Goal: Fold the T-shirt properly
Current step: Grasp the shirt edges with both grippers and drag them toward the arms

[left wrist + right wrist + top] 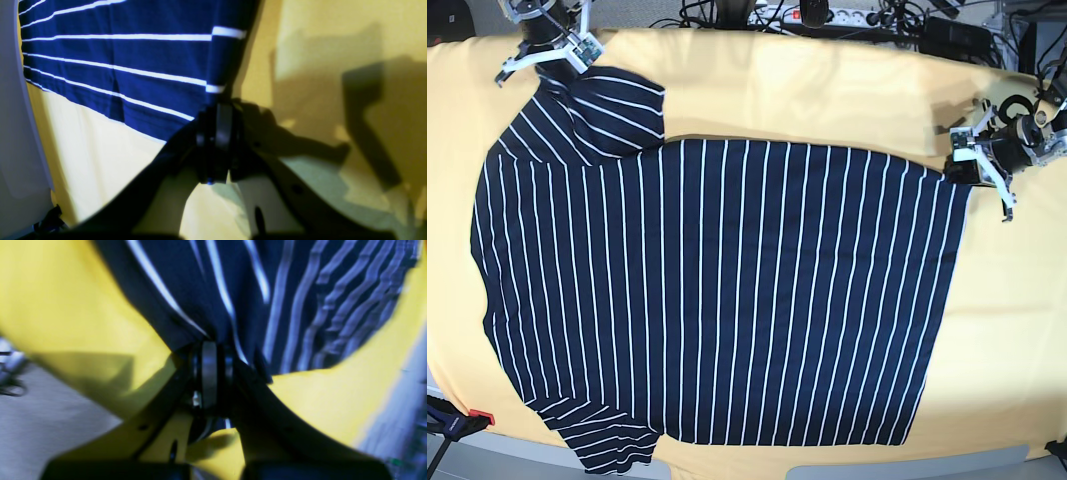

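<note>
Both arms reach far apart: left gripper (962, 168) and right gripper (555, 62) each pinch the T-shirt (717, 290) edge

Navy white-striped T-shirt (717, 290) flat on yellow cloth (both sleeves sticking outward)
</note>
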